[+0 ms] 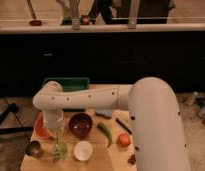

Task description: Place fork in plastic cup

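one camera, high behind the arm (151, 115), looks down and forward over the near table (99, 161), jaws at lower left

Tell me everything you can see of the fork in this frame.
The slim pale-grey fork, metal by its look, is upright with its short tines pointing down. The gripper holds its handle from above, over the near left part of the wooden table. The tines hang at the left side of the small light-green plastic cup; whether they touch it is unclear.
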Tool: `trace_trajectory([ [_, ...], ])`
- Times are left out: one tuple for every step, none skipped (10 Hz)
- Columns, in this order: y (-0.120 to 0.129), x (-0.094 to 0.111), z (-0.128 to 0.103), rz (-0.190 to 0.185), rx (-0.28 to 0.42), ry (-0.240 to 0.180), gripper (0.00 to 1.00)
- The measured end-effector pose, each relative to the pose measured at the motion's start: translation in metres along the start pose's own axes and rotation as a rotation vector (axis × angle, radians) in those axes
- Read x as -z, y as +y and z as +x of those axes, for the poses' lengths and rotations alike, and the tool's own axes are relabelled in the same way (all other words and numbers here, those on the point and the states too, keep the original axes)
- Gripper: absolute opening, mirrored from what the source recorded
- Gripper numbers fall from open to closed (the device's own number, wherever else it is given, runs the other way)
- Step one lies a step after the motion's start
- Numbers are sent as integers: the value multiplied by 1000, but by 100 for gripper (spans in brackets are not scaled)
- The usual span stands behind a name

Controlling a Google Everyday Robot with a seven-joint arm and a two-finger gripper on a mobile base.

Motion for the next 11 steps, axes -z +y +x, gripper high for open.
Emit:
trace_trajectory([
  [0,-2,-2,-1,-1,-5,0],
  [2,-4,-4,0,-3,-9,0],
  [3,-6,-5,2,-5,-14,0],
  [3,-8,-6,5,-5,-17,0],
  [4,-10,-7,7,-7,-22,0],
  [5,-11,-8,9,-9,-26,0],
  [6,-12,-8,10,-10,-29,0],
  [6,-14,-8,11,-9,-32,0],
  [6,-15,-8,12,-8,-35,0],
  [6,-15,-9,13,-6,-38,0],
  [6,-15,-8,14,-6,-39,0],
])
